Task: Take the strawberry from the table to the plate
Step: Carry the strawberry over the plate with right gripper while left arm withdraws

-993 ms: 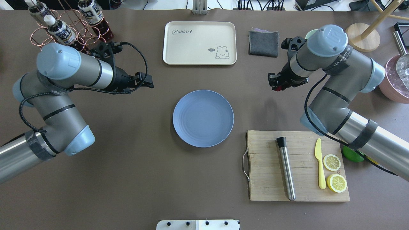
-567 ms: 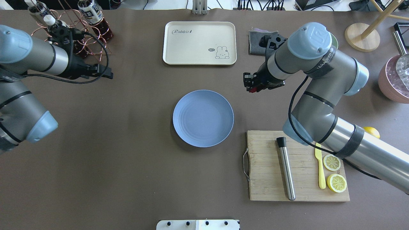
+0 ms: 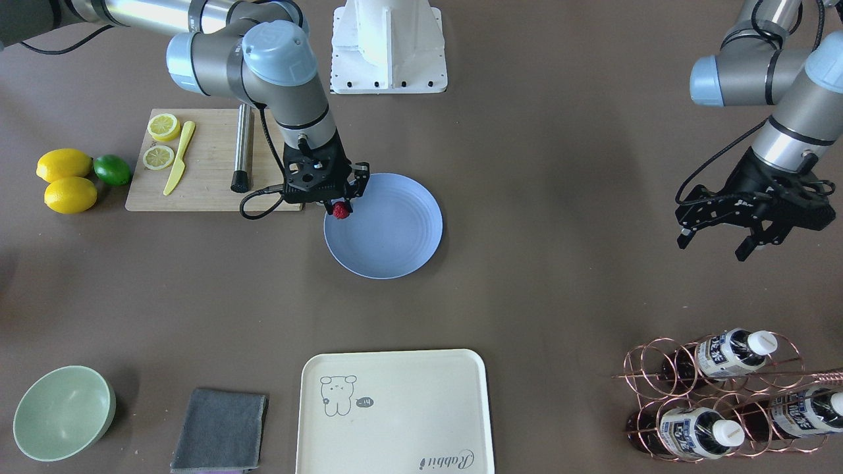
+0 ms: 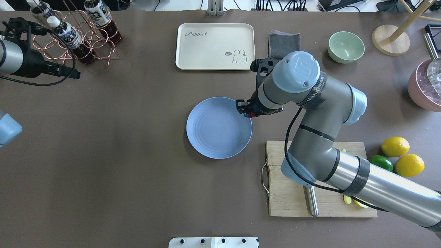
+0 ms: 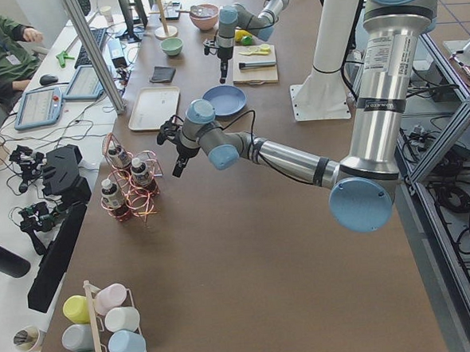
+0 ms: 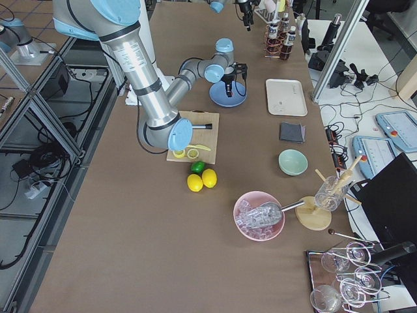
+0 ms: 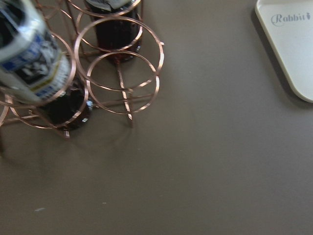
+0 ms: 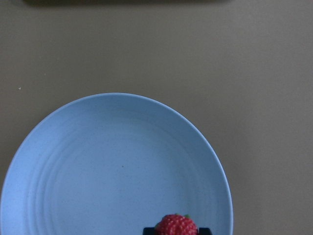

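Note:
The small red bumpy strawberry [image 3: 340,210] [image 8: 176,225] [image 4: 251,115] hangs in my right gripper [image 3: 340,209] [image 4: 248,113], which is shut on it above the edge of the plate. The pale blue round plate [image 3: 395,243] [image 4: 213,134] [image 8: 107,171] lies mid-table with nothing on it. In the right wrist view the berry sits low in the picture inside the plate's rim. My left gripper [image 3: 714,242] [image 4: 76,73] hovers open far off, near the bottle rack, holding nothing.
A wooden cutting board [image 3: 204,191] with a steel muddler [image 3: 242,148], yellow knife and lemon halves lies beside the plate. Two lemons and a lime [image 4: 396,156], a cream tray [image 4: 215,46], grey cloth [image 3: 220,429], green bowl [image 4: 346,47], copper bottle rack [image 3: 731,392] and pink bowl [image 4: 423,89] ring the table.
My right arm carried the strawberry leftward and nearer, from beside the cloth to the plate's edge. My left arm drew back toward the bottle rack at the far left.

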`<state>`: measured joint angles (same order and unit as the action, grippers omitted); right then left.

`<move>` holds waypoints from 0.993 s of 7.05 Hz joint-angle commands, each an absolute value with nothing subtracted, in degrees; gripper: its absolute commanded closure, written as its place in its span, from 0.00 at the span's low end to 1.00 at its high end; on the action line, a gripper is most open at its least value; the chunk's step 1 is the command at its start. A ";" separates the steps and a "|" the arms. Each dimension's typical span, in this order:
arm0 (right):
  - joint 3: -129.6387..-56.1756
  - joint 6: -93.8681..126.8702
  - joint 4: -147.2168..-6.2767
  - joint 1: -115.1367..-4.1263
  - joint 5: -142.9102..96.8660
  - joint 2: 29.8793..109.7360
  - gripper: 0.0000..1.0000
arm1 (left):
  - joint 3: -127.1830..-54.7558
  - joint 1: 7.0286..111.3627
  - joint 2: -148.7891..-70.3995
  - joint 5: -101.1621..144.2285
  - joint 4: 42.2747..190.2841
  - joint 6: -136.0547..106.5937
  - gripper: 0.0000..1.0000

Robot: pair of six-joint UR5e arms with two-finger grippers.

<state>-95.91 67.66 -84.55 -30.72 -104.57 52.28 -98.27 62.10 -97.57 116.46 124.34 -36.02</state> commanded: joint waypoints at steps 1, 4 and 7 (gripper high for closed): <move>-90.29 67.59 -84.56 -28.57 -101.79 48.79 1.00 | -98.26 64.50 -94.85 117.16 124.72 -35.51 0.02; -85.46 67.50 -81.67 -27.34 -100.20 46.33 1.00 | -96.95 65.99 -94.57 117.16 124.72 -34.20 0.02; -82.27 67.50 -77.52 -26.72 -100.20 45.88 1.00 | -94.75 67.32 -94.57 117.16 124.63 -29.97 0.02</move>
